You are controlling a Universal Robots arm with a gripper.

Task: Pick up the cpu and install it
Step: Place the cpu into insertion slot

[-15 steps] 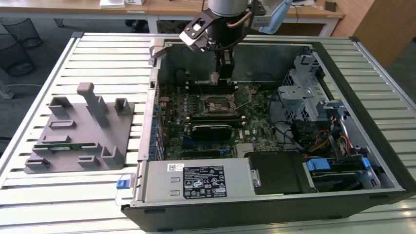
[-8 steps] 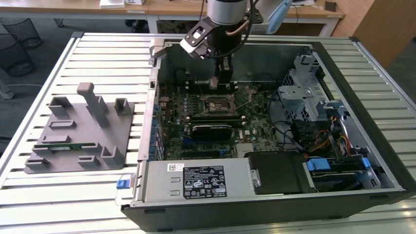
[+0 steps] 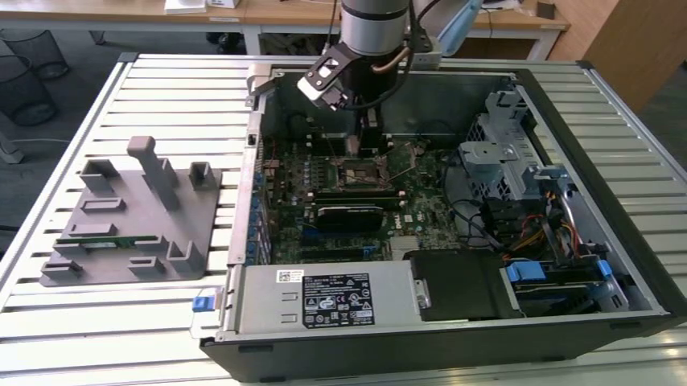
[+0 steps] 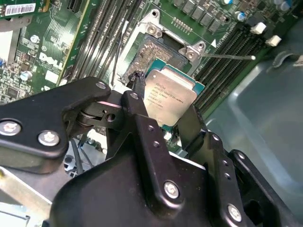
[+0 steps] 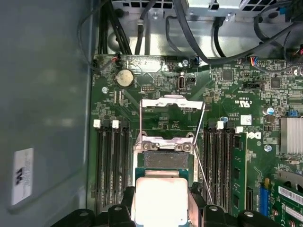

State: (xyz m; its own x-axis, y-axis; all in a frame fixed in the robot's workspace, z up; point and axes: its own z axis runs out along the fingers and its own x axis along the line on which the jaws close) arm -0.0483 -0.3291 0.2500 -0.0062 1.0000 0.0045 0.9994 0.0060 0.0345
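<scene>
– So, which step is this?
– Installing. The hand (image 4: 164,101) has its fingers closed on the cpu (image 4: 171,94) and holds it just over the open socket (image 5: 165,158), whose retention frame (image 5: 171,101) is swung up.
– Is it touching yet?
– Hard to say from these angles.
– And how does the chip look?
– It's flat and square, with a dull silver lid and a green rim. I'd say seating it calls for its edges square to the socket and a gentle descent.
</scene>
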